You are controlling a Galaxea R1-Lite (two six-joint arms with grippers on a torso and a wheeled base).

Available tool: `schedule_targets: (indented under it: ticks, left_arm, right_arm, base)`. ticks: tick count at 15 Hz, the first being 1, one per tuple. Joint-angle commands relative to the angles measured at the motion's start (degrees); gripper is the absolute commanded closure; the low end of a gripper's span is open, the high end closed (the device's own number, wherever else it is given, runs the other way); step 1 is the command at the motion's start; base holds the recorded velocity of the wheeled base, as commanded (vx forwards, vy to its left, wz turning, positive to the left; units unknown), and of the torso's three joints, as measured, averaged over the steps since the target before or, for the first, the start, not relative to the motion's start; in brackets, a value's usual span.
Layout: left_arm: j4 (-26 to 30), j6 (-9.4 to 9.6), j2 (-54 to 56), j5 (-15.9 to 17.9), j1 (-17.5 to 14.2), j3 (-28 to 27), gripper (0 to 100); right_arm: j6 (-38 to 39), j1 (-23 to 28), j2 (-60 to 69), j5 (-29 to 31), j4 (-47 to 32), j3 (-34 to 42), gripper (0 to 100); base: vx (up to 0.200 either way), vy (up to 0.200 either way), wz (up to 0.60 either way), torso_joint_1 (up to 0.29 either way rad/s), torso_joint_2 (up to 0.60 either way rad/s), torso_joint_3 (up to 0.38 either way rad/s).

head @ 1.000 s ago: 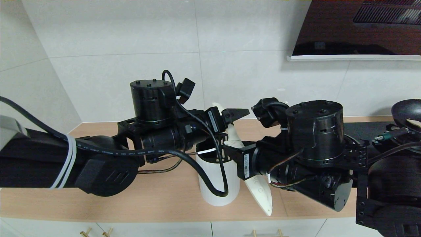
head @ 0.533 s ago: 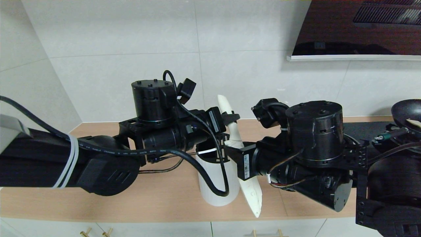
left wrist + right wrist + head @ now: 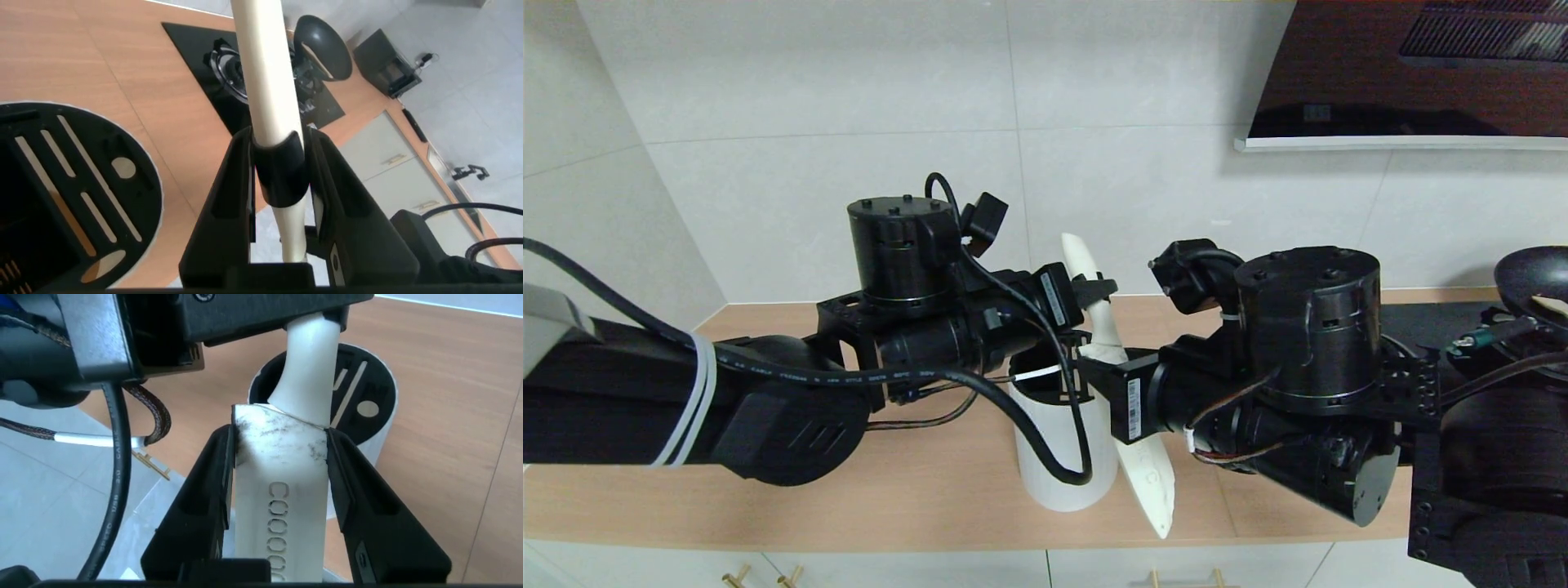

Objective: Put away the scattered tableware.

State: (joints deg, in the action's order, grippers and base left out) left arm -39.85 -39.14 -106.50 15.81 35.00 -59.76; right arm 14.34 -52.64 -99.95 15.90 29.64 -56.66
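A long white knife [image 3: 1145, 482] stands steeply tilted beside a white cylindrical utensil holder [image 3: 1058, 469] on the wooden counter [image 3: 890, 490]. My left gripper [image 3: 1094, 290] is shut on its narrow handle near the upper end. In the left wrist view, the gripper [image 3: 279, 171] clamps the handle [image 3: 261, 65], with the holder's black slotted lid [image 3: 73, 212] beside it. My right gripper [image 3: 280, 469] is shut on the wider blade [image 3: 282, 510], lower down. The holder [image 3: 368, 392] sits just behind. The knife's lower tip hangs near the counter's front edge.
A black hob [image 3: 1421, 327] with a dark pan [image 3: 1531, 273] lies at the counter's right end. A dark range hood [image 3: 1413, 73] hangs above it. A tiled wall closes the back. Bare counter stretches to the left of the holder.
My left gripper, open a second ago, has shut on the knife's handle. The knife has turned more upright, its lower tip swinging left. The right gripper keeps its hold.
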Motion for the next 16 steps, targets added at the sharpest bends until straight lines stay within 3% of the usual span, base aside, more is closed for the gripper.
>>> schedule_targets:
  ticks: [1,2,3,6,13,16]
  left_arm:
    - [0.0,-0.06,0.1,0.0,0.0,0.0,100]
    - [0.0,-0.06,0.2,0.1,0.0,0.0,100]
    - [0.0,-0.49,0.1,0.1,0.0,0.0,100]
    - [0.0,-1.73,0.2,0.2,0.0,-0.3,100]
    - [0.0,-1.29,3.9,-1.7,-1.9,-0.5,100]
    - [0.0,2.05,9.8,-2.9,-5.4,-0.2,100]
  right_arm:
    - [0.1,0.0,0.3,0.0,0.1,0.0,100]
    - [0.1,0.0,0.2,0.0,0.2,-0.1,100]
    - [0.1,0.0,0.3,0.0,0.2,-0.1,0]
    - [0.1,0.0,0.3,0.0,1.7,0.1,0]
    - [-0.4,2.1,7.1,2.3,1.6,0.7,0]
    - [-0.7,6.1,12.0,2.1,1.1,0.8,0]
  base:
    - [0.0,0.0,0.0,0.0,0.0,0.0]
    - [0.0,0.0,0.0,0.0,0.0,0.0]
    - [0.0,0.0,0.0,0.0,0.0,0.0]
    - [0.0,0.0,0.0,0.0,0.0,0.0]
    - [0.0,0.0,0.0,0.0,0.0,0.0]
    - [0.0,0.0,0.0,0.0,0.0,0.0]
